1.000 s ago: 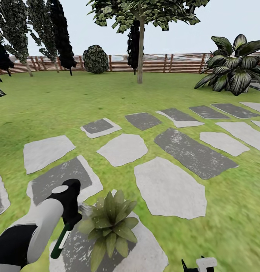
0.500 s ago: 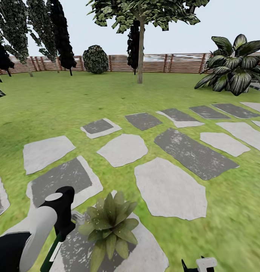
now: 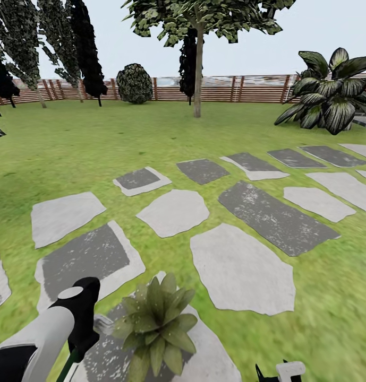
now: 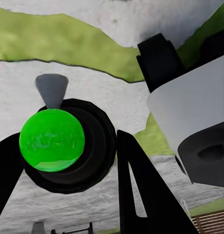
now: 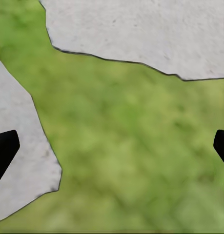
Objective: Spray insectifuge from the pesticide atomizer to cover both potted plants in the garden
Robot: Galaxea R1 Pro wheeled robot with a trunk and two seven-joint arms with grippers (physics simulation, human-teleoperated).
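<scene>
One potted plant [image 3: 156,324], a rosette of broad pointed green leaves, stands on a grey stepping slab [image 3: 214,355] at the bottom of the head view. Just left of it, my left gripper [image 3: 83,339] is shut on the pesticide atomizer [image 3: 67,366], whose dark green body slants down and whose pale head [image 3: 104,324] almost touches the leaves. In the left wrist view the atomizer's bright green round end [image 4: 52,140] sits between the black fingers [image 4: 141,195] of the left gripper [image 4: 65,146]. My right gripper [image 5: 112,146] hangs open over grass, and its top [image 3: 281,371] shows low in the head view.
Grey stepping slabs [image 3: 241,270] cross the lawn [image 3: 98,143] ahead. A tree trunk [image 3: 197,79] and a round bush [image 3: 134,83] stand before the brown slat fence [image 3: 246,89]. A big striped-leaf plant [image 3: 331,90] fills the right back corner.
My left arm has drawn back and down towards the lower left with the atomizer in its grip, so less of the bottle shows. The view has shifted slightly. The right gripper has stayed put.
</scene>
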